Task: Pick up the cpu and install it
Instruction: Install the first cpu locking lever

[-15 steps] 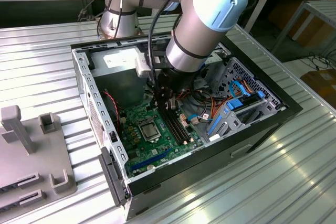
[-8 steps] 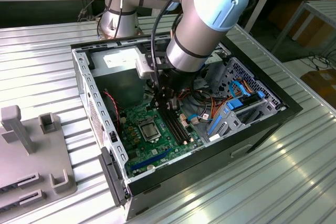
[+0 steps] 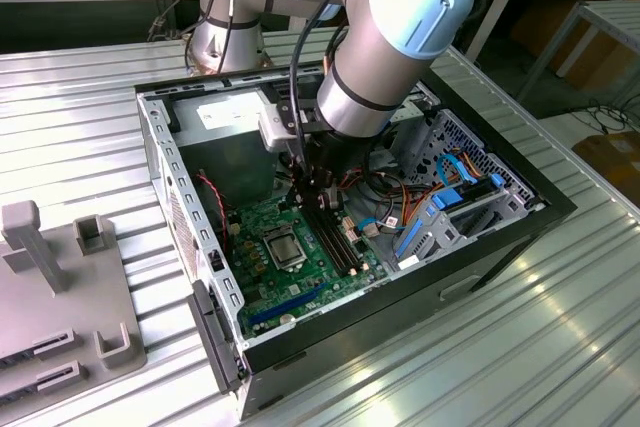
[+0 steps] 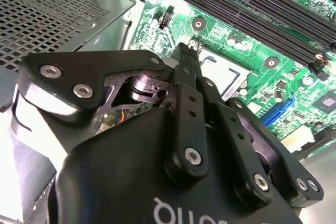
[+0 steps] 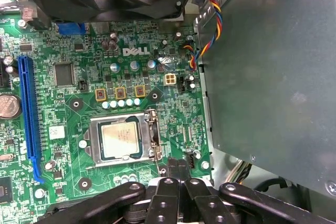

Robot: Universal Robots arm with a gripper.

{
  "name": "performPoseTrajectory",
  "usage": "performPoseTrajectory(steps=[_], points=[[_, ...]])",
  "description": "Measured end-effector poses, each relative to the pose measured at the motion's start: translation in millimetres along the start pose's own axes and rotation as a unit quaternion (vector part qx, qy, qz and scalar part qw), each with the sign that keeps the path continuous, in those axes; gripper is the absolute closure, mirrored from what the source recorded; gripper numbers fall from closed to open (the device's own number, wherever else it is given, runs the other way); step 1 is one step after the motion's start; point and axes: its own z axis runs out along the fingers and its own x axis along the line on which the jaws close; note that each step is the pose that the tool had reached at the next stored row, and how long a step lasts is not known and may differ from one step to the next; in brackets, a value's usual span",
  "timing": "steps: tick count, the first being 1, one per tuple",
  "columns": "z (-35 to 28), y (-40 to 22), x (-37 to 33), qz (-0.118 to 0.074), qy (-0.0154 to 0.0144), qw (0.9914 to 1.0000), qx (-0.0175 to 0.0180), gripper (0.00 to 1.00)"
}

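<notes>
The cpu (image 5: 121, 138) sits flat in its socket frame (image 5: 124, 141) on the green motherboard (image 5: 131, 77), silver top showing; in the exterior view it (image 3: 284, 245) lies near the middle of the open computer case (image 3: 160, 147). The gripper (image 5: 177, 167) hangs just beside the socket, fingers (image 4: 186, 77) pressed together with nothing between them. The grey power-supply box (image 5: 273, 77) stands alongside the board.
</notes>
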Motion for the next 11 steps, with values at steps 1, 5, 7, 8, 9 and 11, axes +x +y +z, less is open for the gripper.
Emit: performPoseTrajectory(steps=[1,5,7,8,9,11], points=[[0.0,0.0,0.0,0.0,0.0001,1.0,0.0,0.89],[0.0,0.0,0.0,0.0,0.0,1.0,0.0,0.89],[0.0,0.0,0.0,0.0,0.0001,1.0,0.0,0.89],[0.0,0.0,0.0,0.0,0.0001,1.0,0.0,0.89],[0.0,0.0,0.0,0.0,0.0001,1.0,0.0,0.89],[0.0,0.2,0.1,-0.001,0.0015,1.0,0.0,0.89]])
